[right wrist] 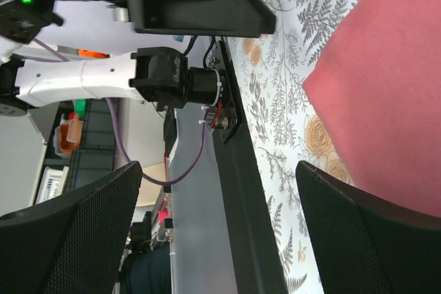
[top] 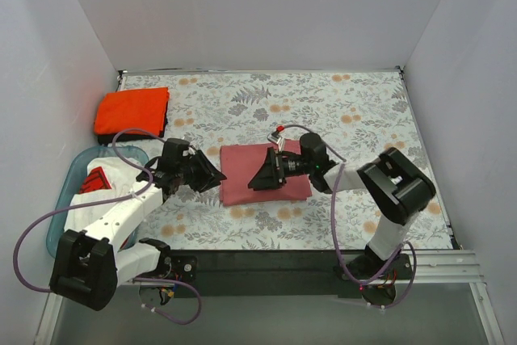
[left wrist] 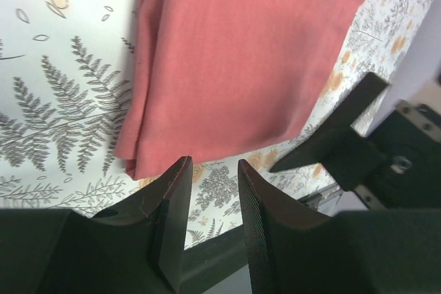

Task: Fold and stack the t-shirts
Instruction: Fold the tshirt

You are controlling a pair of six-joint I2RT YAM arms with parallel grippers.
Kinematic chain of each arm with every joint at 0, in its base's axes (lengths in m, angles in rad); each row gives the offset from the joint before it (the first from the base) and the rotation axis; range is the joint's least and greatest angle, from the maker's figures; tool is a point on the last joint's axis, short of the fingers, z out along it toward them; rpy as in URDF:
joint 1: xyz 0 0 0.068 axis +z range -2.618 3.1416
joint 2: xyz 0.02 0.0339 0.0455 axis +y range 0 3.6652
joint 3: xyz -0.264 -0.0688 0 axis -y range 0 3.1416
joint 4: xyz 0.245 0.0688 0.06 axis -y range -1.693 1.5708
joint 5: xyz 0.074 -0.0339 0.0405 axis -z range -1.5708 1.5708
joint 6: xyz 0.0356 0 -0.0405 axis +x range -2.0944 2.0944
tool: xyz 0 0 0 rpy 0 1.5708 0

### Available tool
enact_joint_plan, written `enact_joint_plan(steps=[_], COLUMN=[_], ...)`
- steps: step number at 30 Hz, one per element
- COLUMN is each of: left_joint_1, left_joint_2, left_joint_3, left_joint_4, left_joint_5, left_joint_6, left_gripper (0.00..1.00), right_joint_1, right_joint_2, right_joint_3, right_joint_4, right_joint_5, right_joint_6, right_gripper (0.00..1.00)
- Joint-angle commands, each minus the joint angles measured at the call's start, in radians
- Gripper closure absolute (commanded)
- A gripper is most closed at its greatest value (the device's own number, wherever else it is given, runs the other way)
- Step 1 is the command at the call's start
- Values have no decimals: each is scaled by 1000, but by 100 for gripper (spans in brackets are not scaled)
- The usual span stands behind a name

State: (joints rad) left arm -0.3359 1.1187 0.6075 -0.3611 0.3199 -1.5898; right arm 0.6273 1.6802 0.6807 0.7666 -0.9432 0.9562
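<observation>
Seen from above, a floral-patterned bench (top: 347, 111) carries a rose shirt (top: 238, 169), folded into a neat rectangle and lying flat near the middle. The left hand (top: 212, 175) sits just beside the shirt's left edge. In its wrist view, the left hand (left wrist: 213, 163) has its fingers (left wrist: 172, 197) drawn close together with a narrow gap between them. Bench pattern shows through the gap, and the fingers pinch nothing. The rose shirt (left wrist: 234, 53) lies just beyond the tips. The right hand (top: 260, 177) hovers over the middle of the shirt. In its own view, the right hand (right wrist: 217, 170) is spread wide and empty, with the rose shirt (right wrist: 386, 94) to one side. At the far left corner, a folded orange shirt (top: 132, 109) rests on a black shirt (top: 113, 138), well apart from the rose one. A blue tub (top: 65, 187) stands at the left edge.
</observation>
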Motion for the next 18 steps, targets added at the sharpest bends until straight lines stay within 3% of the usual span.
enact_joint_plan(steps=[1, 4, 8, 11, 18], left_joint_1=[-3, -2, -3, -2, -3], left_joint_2=[-54, -65, -68, -66, -14], left_joint_3=[20, 11, 2, 12, 58], left_joint_4=[-61, -72, -73, -73, -72], left_joint_5=[-76, -90, -90, -93, -97], left_joint_6=[25, 30, 30, 34, 53], left_gripper=[68, 67, 67, 67, 65], right_joint_1=[46, 58, 61, 60, -15], right_joint_2=[156, 294, 366, 303, 34], right_joint_3=[-42, -78, -96, -87, 17], right_joint_4=[372, 508, 507, 472, 108], right_joint_5=[73, 115, 149, 152, 179], right_joint_6=[209, 282, 265, 233, 55], right_gripper=[2, 1, 2, 2, 2])
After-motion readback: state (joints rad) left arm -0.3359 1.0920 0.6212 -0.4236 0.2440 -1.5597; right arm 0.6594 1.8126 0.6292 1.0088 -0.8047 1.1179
